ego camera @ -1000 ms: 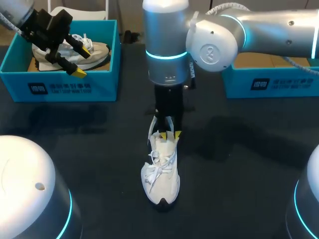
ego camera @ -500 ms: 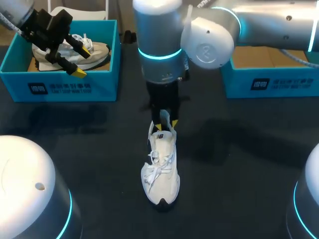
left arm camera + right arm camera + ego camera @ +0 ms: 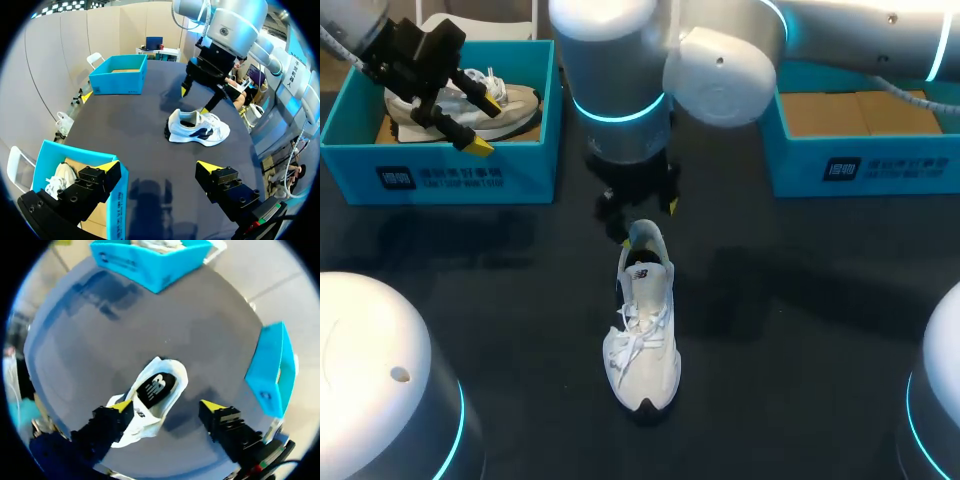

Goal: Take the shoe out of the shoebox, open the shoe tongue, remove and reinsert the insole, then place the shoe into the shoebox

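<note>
Head view, w/ both wrist views. White shoe lies on the dark table at frame centre, sole down, toe toward the lower edge, heel toward the top; laces tied, dark insole visible through the opening. R. claw hangs just above the heel end, fingers spread, released, nothing gripped. In the R. wrist view the shoe sits under and ahead of the R. claw, its opening between the two yellow tips, no contact seen. L. claw, upper left of frame, is over the near wall of the L. shoebox, also released and empty. L. wrist view: L. claw spread wide, w/ the shoe and R. claw well ahead of it. The L. shoebox holds a second shoe, beige-grey. R. shoebox, upper right, shows a bare cardboard floor. Both boxes are blue, well apart from the white shoe.
</note>
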`<state>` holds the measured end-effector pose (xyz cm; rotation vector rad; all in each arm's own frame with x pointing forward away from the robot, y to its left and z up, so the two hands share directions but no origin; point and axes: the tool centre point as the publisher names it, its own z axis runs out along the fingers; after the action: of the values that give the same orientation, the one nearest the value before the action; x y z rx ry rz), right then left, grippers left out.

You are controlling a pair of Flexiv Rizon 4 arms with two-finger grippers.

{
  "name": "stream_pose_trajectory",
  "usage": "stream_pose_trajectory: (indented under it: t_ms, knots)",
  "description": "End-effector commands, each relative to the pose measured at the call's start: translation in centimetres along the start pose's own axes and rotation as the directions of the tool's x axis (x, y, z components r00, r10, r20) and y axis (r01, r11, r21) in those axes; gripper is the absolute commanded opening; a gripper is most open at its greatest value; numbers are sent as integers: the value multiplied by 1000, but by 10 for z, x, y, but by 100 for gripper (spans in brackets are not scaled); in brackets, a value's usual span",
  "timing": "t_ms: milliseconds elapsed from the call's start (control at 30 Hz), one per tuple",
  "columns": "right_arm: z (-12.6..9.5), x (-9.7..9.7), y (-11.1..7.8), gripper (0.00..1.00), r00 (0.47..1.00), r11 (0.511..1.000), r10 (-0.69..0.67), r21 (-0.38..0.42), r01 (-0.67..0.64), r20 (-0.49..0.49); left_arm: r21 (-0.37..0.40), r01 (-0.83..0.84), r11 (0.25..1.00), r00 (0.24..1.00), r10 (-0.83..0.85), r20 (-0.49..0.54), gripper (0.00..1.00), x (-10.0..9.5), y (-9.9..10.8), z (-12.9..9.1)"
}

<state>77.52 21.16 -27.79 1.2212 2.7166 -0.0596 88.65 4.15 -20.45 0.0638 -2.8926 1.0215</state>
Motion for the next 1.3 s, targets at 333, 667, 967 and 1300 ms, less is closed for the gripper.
stream_pose_trajectory:
  t_ms: [333, 667, 967, 1300]
  knots:
    - [7, -16, 24, 100, 901, 901, -434, 0, 434, 20, -2, -1, 1000, 1000, 1, -2, 100, 0, 0, -1]
    - [33, -17, 39, 100, 839, 840, -542, -28, 542, -39, -2, -1, 1000, 1000, 1, -2, 100, 0, 0, -1]
    - [57, -15, 38, 100, 810, 812, -583, -66, 579, -69, -2, -1, 1000, 1000, 1, -2, 100, 0, 0, -1]
    - [77, -19, 40, 100, 746, 749, -662, -98, 655, -73, -2, -1, 1000, 1000, 1, -2, 100, 0, 0, -1]
